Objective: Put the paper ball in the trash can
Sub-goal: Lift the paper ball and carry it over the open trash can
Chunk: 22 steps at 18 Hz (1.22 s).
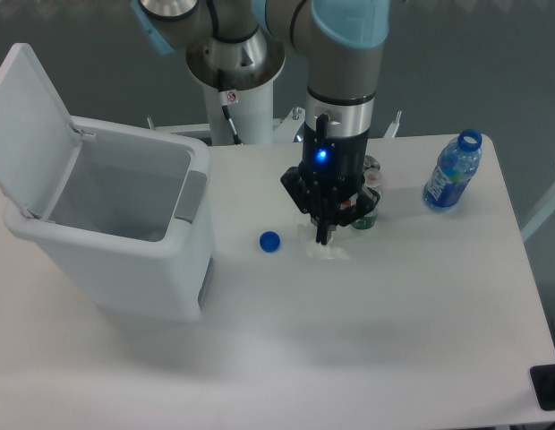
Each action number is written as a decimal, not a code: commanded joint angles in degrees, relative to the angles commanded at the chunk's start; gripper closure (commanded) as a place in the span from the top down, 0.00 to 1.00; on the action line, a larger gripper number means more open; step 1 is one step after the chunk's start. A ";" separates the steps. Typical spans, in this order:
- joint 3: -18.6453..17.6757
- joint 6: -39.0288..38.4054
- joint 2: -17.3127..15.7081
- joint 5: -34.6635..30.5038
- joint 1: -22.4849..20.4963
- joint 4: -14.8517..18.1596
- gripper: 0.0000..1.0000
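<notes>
The paper ball [329, 252] is a small crumpled white wad lying on the white table, right of the middle. My gripper [324, 238] points down at a slant over it. Its dark fingers are drawn together into a narrow tip that is high above the wad, and the wad still rests on the table. The trash can [125, 260] is a large white bin at the left with its flip lid [31, 125] swung open and a grey handle panel [192, 196] on its rim. It stands well left of the gripper.
A round blue bottle cap [270, 241] lies between the bin and the gripper. A small green-labelled container [371, 193] stands just behind the gripper. A blue water bottle [453, 170] with a blue cap stands at the back right. The arm's base [234, 63] is at the back.
</notes>
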<state>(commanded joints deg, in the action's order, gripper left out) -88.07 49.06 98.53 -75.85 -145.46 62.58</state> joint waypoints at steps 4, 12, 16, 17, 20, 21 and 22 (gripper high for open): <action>-0.70 -8.70 -3.34 0.00 0.44 0.00 0.00; -2.37 -17.94 -10.63 4.30 0.79 0.09 0.00; -4.57 -18.03 -13.10 6.23 2.72 -0.09 0.00; -4.83 -18.03 -13.54 7.72 3.33 -0.09 0.00; -6.14 -18.65 -15.55 10.28 4.48 0.35 0.00; -6.85 -18.65 -15.91 10.46 5.44 0.35 0.00; -7.29 -18.65 -16.17 10.37 6.67 0.35 0.00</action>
<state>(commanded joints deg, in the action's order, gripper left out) -95.36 30.41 82.36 -65.48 -138.79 62.93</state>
